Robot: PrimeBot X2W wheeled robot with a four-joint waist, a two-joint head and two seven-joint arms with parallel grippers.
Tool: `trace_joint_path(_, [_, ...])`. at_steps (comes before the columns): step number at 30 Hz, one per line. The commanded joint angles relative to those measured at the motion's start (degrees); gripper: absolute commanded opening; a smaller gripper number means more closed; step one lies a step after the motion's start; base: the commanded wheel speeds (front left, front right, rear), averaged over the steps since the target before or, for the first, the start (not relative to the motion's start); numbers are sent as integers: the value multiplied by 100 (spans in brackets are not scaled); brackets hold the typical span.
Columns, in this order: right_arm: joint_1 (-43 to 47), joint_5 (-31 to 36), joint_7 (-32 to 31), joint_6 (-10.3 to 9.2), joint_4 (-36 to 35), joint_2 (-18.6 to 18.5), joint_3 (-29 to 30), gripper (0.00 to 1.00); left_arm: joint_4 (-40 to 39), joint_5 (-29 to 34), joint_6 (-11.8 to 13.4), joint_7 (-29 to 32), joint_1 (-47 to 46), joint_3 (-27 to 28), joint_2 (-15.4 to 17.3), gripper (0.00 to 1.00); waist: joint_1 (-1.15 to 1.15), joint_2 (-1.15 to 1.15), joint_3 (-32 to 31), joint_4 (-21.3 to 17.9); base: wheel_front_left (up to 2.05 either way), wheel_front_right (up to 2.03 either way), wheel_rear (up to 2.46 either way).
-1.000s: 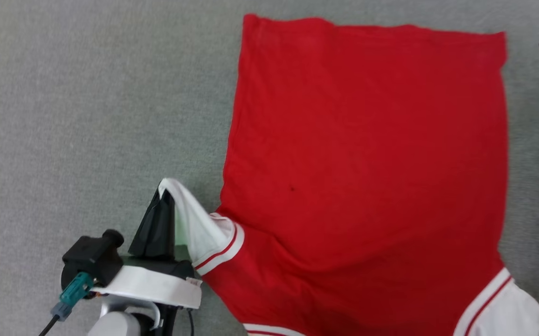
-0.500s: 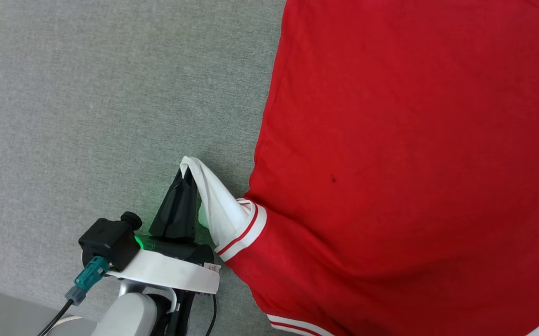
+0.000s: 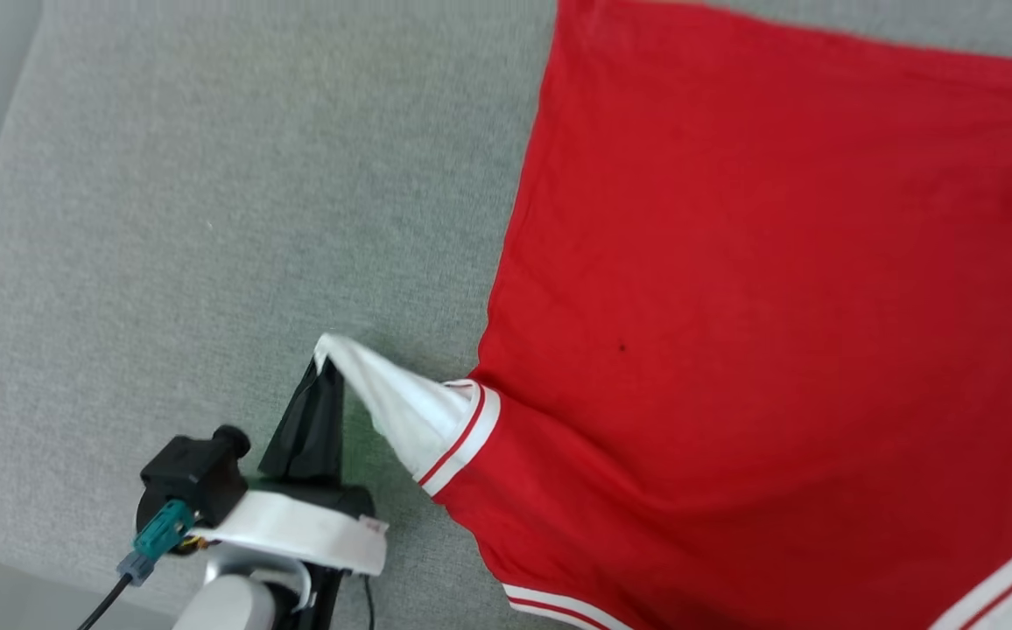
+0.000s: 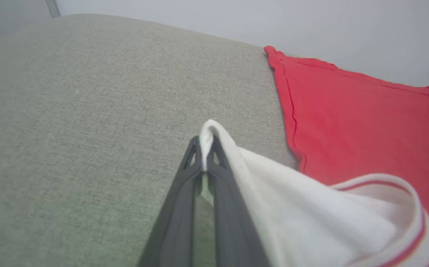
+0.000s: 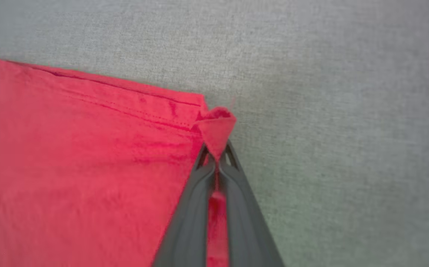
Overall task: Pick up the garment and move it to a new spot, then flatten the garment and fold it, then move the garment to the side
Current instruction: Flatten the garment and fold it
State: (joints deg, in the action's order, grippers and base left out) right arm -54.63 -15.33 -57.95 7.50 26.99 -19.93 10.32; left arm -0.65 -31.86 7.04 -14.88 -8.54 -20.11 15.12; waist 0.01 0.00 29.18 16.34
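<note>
The left end effector is pinching the tip of the shirt's white sleeve between its two dark fingers, which are pressing together with only cloth between them. In the left wrist view the sleeve is draping over the end effector and falling away to its right side, lifted clear of the grey cushion. The sleeve's red-and-white striped band is sitting just to the right of the fingers.

The red shirt is lying spread out on the cushion, to the right of the left end effector and stretching away ahead of it, plain side up. Bare grey cushion is lying to that end effector's left and ahead of its tips.

The right end effector is gripping the shirt's hem corner, its fingers clamping together on a small peak of red cloth. The rest of the shirt is spreading to the left of these fingers, with cushion to their right.
</note>
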Motion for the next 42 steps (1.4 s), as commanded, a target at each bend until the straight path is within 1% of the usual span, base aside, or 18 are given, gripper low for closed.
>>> trace_joint_path(1, [236, -119, 24, -3, -167, -191, -104, 0, 88, -47, 51, 20, 156, 58, 76, 0, -1, 0, -509, -201, 0, 0, 0])
trace_joint_path(5, [850, -376, 37, -3, -567, -491, -247, 0, 201, -100, 183, 91, 436, 151, 184, 0, -1, 0, -1065, -405, 0, 0, 0])
trace_joint_path(8, [1531, -584, 23, -3, -916, -685, -254, 0, 230, -145, 334, 167, 715, 238, 256, 0, -1, 0, -1508, -607, 0, 0, 0])
trace_joint_path(11, [2332, -847, -86, -3, -1307, -653, -88, 0, 201, -213, 475, 242, 1016, 361, 366, 0, -1, 0, -1857, -846, 0, 0, 0])
trace_joint_path(12, [2332, -847, -86, -3, -1307, -653, -88, 0, 201, -213, 475, 242, 1016, 361, 366, 0, -1, 0, -1857, -846, 0, 0, 0])
trace_joint_path(14, [2927, -948, -160, -3, -1557, -601, 71, 0, 168, -263, 556, 290, 1214, 445, 421, 0, -1, 0, -2067, -1020, 0, 0, 0])
trace_joint_path(16, [3542, -1040, -203, -3, -1783, -475, 254, 0, 112, -350, 601, 323, 1381, 522, 455, 0, -1, 0, -2237, -1184, 0, 0, 0])
trace_joint_path(21, [4990, -1177, -167, -3, -2190, 34, 592, 0, 22, -471, 742, 397, 1767, 694, 580, 0, -1, 0, -2557, -1574, 0, 0, 0])
trace_joint_path(27, [6248, -1243, -87, -3, -2421, 663, 742, 0, -65, -504, 812, 546, 1997, 755, 737, 0, -1, 0, -2650, -1867, 0, 0, 0])
trace_joint_path(28, [6386, -1227, -69, -3, -2469, 748, 753, 10, -71, -516, 823, 563, 2015, 765, 746, 0, -1, 0, -2650, -1904, 0, 0, 0])
trace_joint_path(30, [6642, -1264, -73, -3, -2536, 974, 811, 40, -88, -514, 839, 605, 2008, 754, 762, 0, -1, 0, -2641, -1949, 0, 0, 0])
trace_joint_path(31, [6730, -1237, -49, -3, -2601, 1041, 809, 100, -100, -517, 850, 614, 2012, 752, 768, 0, -1, 0, -2640, -1974, 0, 0, 0])
trace_joint_path(34, [6839, -1181, 100, -2, -2779, 1184, 808, 100, -141, -510, 870, 650, 2019, 746, 792, 0, -1, 0, -2592, -2056, 0, 0, 0])
trace_joint_path(36, [6729, -1138, 404, -3, -2912, 1214, 783, 100, -183, -483, 884, 665, 1956, 734, 817, 0, -1, 0, -2528, -2087, 0, 0, 0])
trace_joint_path(39, [6445, -1009, 1112, -3, -3036, 1114, 654, 100, -262, -457, 865, 655, 1829, 740, 850, 0, -1, 0, -2408, -2123, 0, 0, 0])
trace_joint_path(42, [6074, -894, 1987, -2, -2963, 1039, 539, 100, -356, -429, 850, 630, 1733, 738, 870, 0, -1, 0, -2242, -2111, 0, 0, 0])
